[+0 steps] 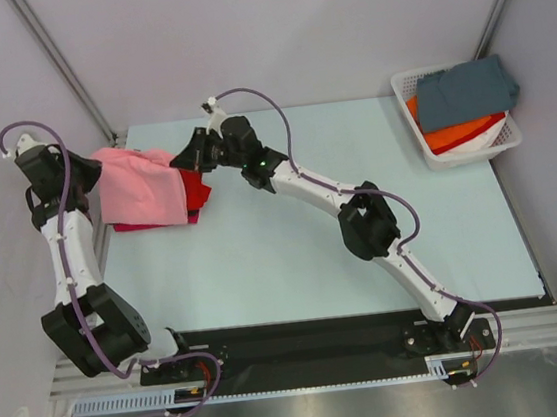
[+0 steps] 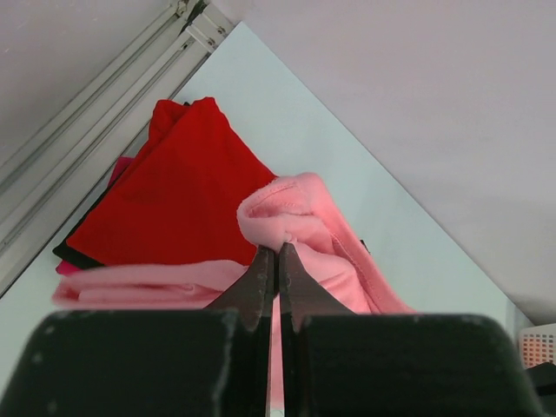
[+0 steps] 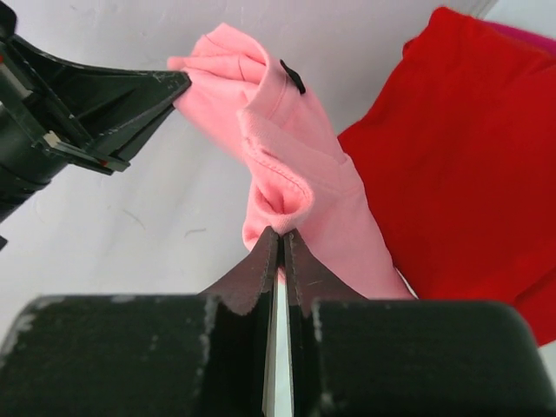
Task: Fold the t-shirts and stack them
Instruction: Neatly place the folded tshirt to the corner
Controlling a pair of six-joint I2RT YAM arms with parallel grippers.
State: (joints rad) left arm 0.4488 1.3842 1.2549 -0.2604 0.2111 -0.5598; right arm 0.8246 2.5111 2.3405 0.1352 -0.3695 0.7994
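Observation:
A light pink t-shirt [image 1: 139,187] hangs between my two grippers above the table's far left corner. My left gripper [image 1: 96,167] is shut on its left end [image 2: 278,248]. My right gripper [image 1: 180,160] is shut on its right end [image 3: 282,233]. Under the pink shirt lies a folded red t-shirt [image 1: 194,190], also in the left wrist view [image 2: 169,195] and the right wrist view [image 3: 460,156], on top of a magenta t-shirt [image 1: 150,224]. A slate grey-blue t-shirt [image 1: 466,89] and an orange t-shirt [image 1: 461,133] lie in a white basket [image 1: 505,140].
The white basket stands at the table's far right corner. Grey walls and metal frame rails [image 1: 61,62] close in the back and sides. The left arm's body [image 1: 81,281] stands along the table's left edge.

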